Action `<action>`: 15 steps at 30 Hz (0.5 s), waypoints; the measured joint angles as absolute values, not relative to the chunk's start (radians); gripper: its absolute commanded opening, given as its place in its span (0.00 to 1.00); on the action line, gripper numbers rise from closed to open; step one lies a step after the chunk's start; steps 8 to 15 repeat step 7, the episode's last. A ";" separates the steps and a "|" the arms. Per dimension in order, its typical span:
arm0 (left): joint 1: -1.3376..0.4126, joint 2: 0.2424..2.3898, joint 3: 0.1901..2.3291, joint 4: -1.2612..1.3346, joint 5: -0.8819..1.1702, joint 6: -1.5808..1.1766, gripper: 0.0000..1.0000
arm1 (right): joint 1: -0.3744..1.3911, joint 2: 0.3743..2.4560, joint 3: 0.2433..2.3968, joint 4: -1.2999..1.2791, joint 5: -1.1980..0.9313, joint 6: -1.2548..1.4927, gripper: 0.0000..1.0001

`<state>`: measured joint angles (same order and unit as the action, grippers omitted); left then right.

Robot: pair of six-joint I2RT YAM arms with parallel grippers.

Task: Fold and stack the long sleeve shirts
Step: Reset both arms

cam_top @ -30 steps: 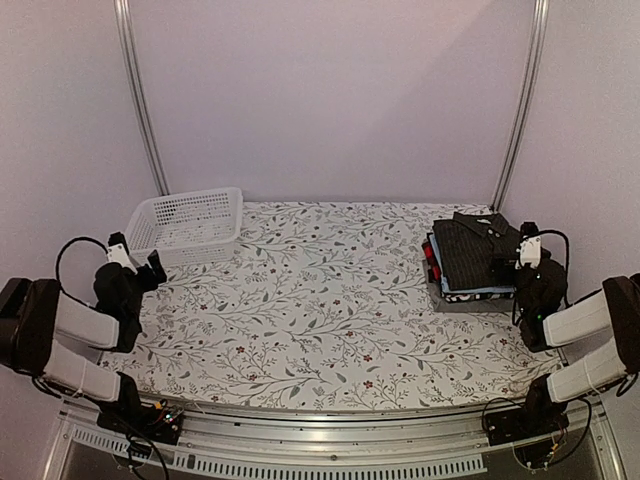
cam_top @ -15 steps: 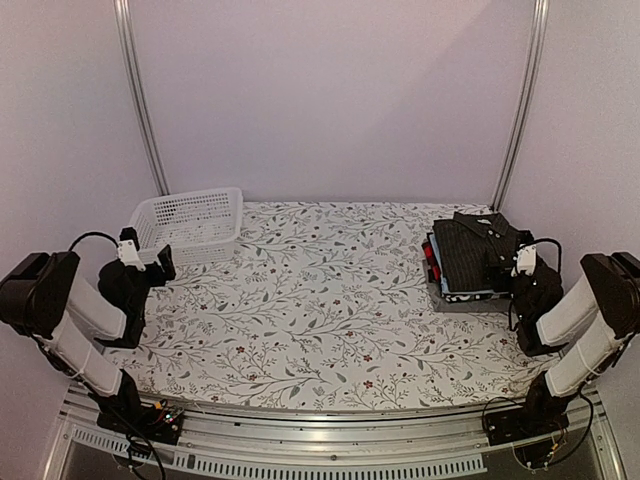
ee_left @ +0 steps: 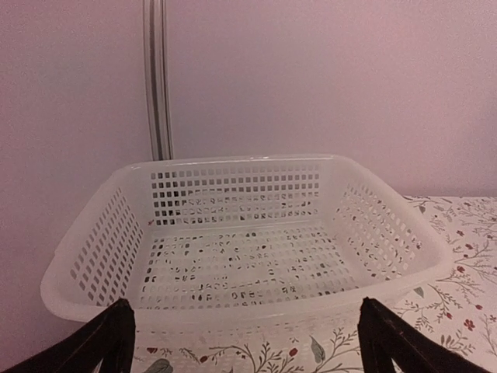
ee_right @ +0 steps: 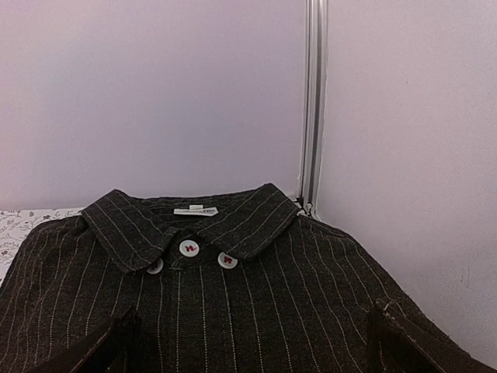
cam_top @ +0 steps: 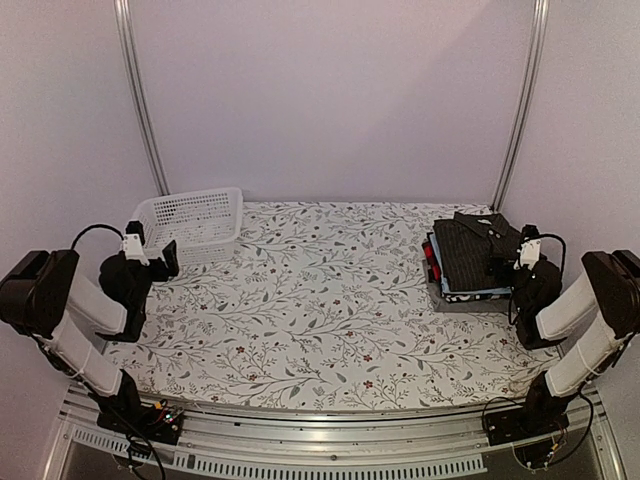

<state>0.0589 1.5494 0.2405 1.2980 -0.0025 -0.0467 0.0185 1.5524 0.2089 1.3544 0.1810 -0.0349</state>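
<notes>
Top external: left claw (cam_top: 154, 250) nearer basket (cam_top: 205, 250)

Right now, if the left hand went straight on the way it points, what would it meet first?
Most likely the near wall of the white basket, straight ahead of the open left hand; the gap is hard to judge.

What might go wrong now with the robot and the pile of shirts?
1. The right claw hangs open right beside the stack. A careless swing might snag the black pinstriped shirt on top and drag it unfolded, or tip the pile.
2. The left claw sits open close in front of the white basket. If it moved forward, it might shove the basket.
</notes>
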 measured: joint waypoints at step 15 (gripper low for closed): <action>0.059 1.549 0.242 1.293 0.020 -0.032 1.00 | 0.019 1.552 0.209 1.353 0.187 -0.026 0.99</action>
